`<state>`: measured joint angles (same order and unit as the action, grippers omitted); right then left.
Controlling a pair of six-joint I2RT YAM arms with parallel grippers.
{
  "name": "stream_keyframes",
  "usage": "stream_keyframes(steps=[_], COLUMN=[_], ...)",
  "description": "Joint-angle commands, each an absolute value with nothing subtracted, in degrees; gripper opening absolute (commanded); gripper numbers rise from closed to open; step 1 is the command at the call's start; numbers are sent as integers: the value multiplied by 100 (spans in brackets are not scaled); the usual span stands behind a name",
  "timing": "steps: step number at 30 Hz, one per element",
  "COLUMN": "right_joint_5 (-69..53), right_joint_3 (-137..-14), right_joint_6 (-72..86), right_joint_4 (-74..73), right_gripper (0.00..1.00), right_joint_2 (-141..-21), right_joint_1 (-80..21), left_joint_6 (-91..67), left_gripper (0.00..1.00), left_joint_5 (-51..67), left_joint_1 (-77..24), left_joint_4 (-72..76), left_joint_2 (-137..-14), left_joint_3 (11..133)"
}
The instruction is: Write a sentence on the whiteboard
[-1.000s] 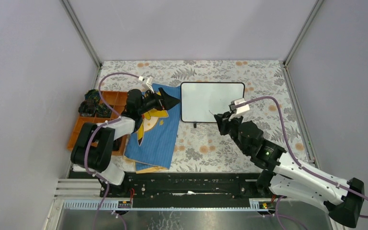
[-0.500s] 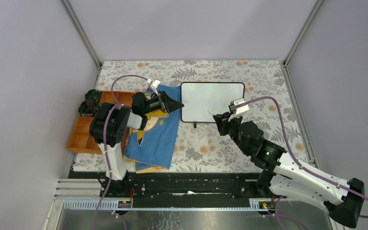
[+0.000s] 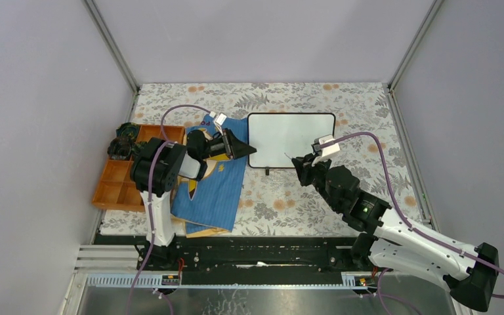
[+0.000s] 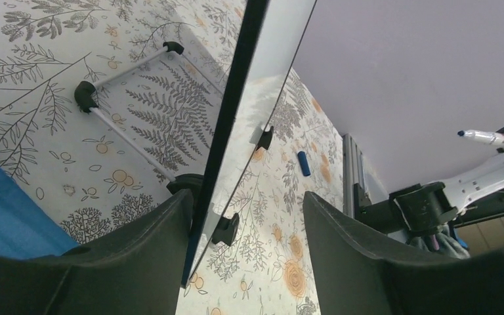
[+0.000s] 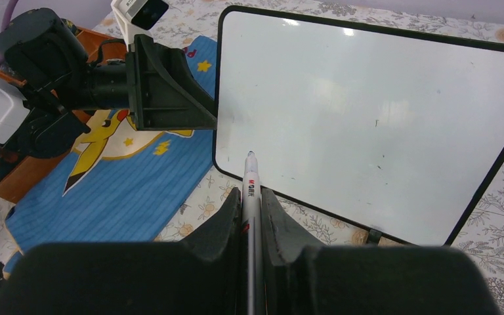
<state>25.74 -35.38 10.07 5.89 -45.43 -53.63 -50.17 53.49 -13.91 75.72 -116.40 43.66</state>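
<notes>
Left jaws stand spread at the whiteboard [image 3: 289, 138]'s 8 o'clock corner from above; left wrist: its edge lies between them; right wrist: right jaws pinch a marker [image 5: 251, 190] over the blank board's 7 o'clock; sentence unwritten.
</notes>
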Motion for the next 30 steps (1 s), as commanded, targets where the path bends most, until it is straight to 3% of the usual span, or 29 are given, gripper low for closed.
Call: stream_keyframes(steps=[1, 8, 16, 19, 24, 30], right_joint_5=[2497, 2473, 2518, 2536, 2531, 2474], right_joint_3=[-3626, -3554, -3520, -3510, -3520, -3565], right_joint_6=[939, 960, 932, 923, 932, 893], right_joint_4=[843, 837, 808, 822, 843, 836], right_gripper=[0, 0, 0, 0, 0, 0], right_joint_2=[-4510, -4425, -4436, -4462, -4507, -4547], right_joint_1=[-5395, -5394, -5395, -5391, -5396, -5396], left_joint_6=[-4409, -4214, -4210, -4120, -4054, -4243], left_gripper=[67, 54, 44, 47, 60, 61], left_joint_5=[5347, 5294, 5376, 5351, 5245, 5147], left_joint_1=[-1485, -1528, -1529, -1544, -1547, -1523], left_joint_4=[7317, 7196, 7283, 7249, 7198, 7479], left_joint_2=[-11381, -11277, -11377, -11379, -11337, -11307], left_joint_3=[4308, 4131, 4045, 4003, 4007, 4032])
